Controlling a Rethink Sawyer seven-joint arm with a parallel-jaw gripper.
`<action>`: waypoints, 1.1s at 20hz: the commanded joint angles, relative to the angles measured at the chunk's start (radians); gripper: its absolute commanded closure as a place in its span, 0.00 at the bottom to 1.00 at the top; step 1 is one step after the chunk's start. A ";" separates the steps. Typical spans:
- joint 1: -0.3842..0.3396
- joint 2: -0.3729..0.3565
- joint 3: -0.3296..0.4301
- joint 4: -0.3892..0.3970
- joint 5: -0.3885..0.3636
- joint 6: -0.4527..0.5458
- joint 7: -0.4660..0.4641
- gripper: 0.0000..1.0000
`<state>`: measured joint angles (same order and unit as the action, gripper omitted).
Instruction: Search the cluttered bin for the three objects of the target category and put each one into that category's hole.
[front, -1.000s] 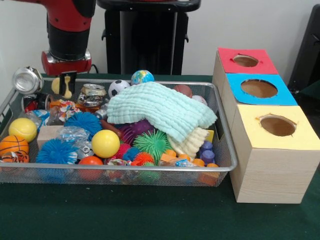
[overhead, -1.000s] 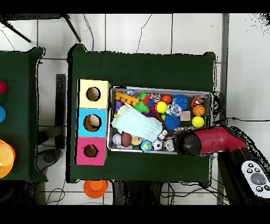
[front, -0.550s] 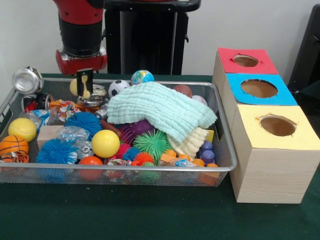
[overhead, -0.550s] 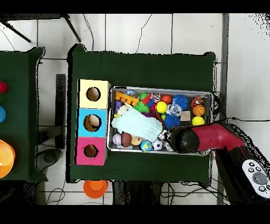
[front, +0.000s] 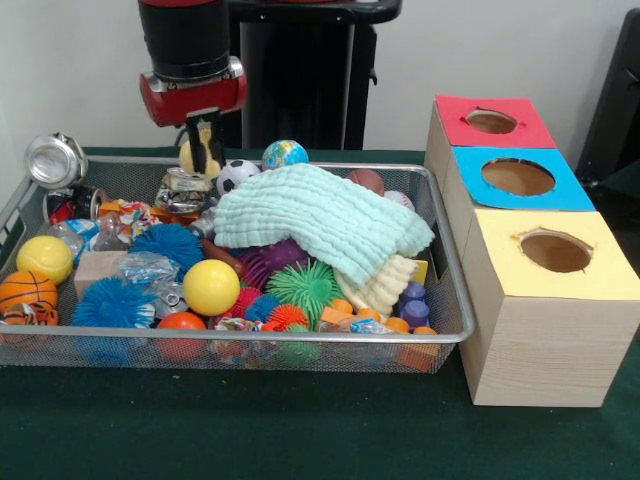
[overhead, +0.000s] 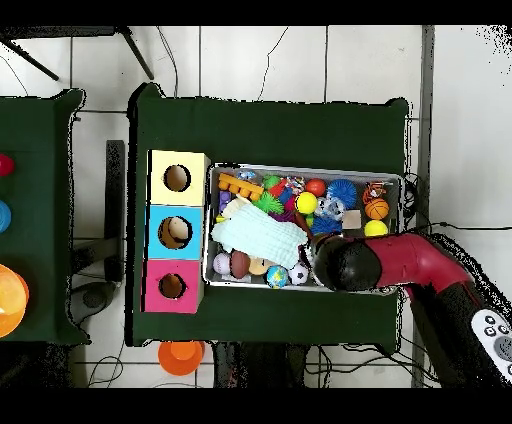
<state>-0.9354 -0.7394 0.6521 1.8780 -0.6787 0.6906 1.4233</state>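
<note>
Wire-mesh bin (front: 300, 340) crammed with balls, spiky toys, crushed cans, mint cloth (front: 320, 215); hand (front: 203, 150) clamping a yellow toy (front: 188, 158)

The pale green cloth (front: 320, 222) covers toys beneath, and the arm (overhead: 385, 265) hides the bin's (overhead: 395, 180) corner overhead.

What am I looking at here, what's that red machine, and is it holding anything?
It is a red and black robot arm with a claw at its tip. One picture faces it across a green-covered table; the other looks straight down. A wire mesh bin holds balls, spiky toys, crushed cans and a pale green folded cloth. Beside it stand three wooden boxes with round holes, topped red, blue and yellow. The claw grips a small yellow toy above the bin.
</note>
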 joint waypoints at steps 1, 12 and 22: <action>-0.016 -0.036 0.093 0.144 0.030 -0.071 -0.053 1.00; 0.132 -0.111 0.032 0.193 0.076 -0.174 0.156 1.00; 0.254 -0.269 0.024 0.277 0.269 -0.243 0.263 1.00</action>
<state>-0.7270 -0.8961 0.6731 2.0543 -0.5265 0.5165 1.4266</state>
